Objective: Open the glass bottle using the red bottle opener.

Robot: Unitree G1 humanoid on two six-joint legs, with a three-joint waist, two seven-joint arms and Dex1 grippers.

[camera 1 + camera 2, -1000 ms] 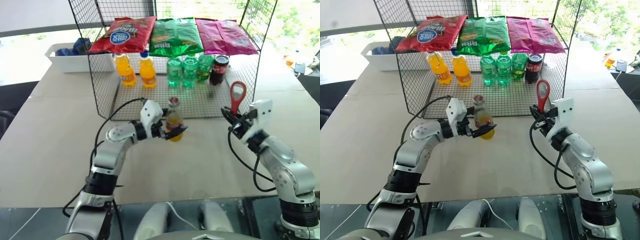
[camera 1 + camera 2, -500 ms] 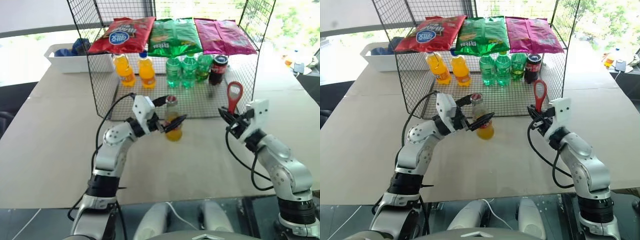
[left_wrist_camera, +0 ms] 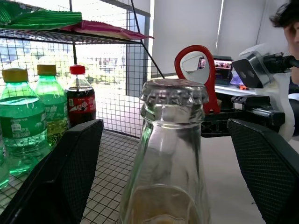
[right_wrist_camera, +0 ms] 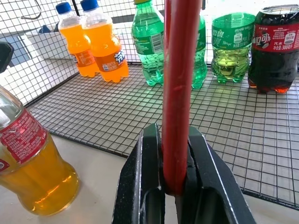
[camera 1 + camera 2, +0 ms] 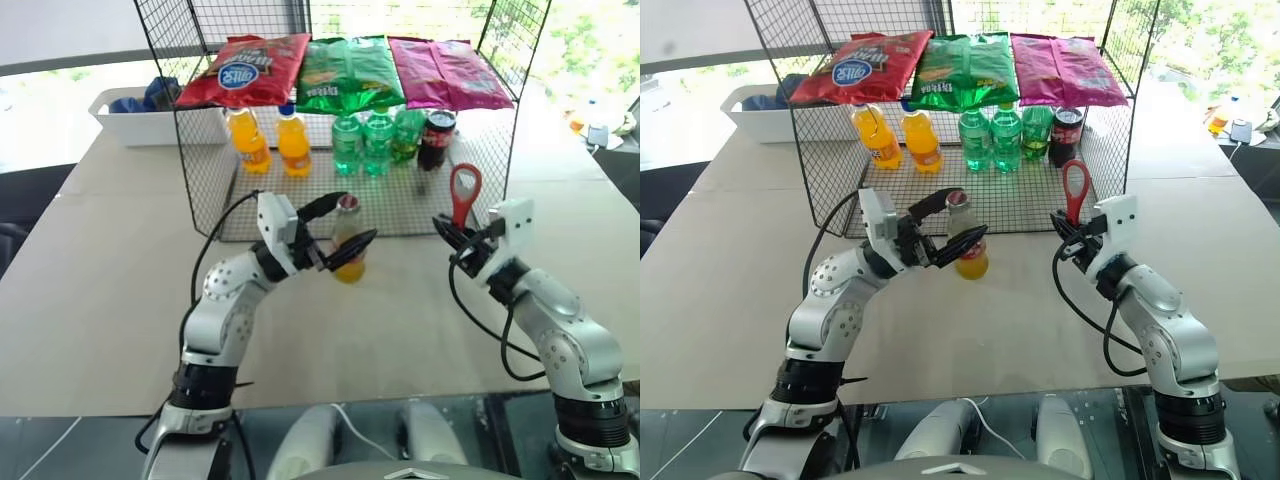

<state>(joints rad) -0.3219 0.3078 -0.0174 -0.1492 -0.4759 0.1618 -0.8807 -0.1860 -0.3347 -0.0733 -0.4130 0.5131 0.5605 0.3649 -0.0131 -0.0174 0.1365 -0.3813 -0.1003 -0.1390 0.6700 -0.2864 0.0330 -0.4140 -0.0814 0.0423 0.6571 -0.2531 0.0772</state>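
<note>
The glass bottle stands on the table just in front of the wire rack, its crimped cap still on. It holds yellow-orange drink and has a red label. My left gripper is open and tilted upward. Its two black fingers straddle the bottle's neck with a gap on each side. To the right, my right gripper is shut on the handle of the red bottle opener. The opener stands upright with its loop head on top, apart from the bottle and at about cap height.
A wire rack behind the bottle holds orange bottles, green bottles and a dark cola bottle. Snack bags lie on its top. A white bin sits at the back left. A person's head shows beyond my right arm.
My left gripper has risen and tipped upward, going from around the bottle's body to either side of its neck. The bottle and my right gripper with the opener stayed put.
</note>
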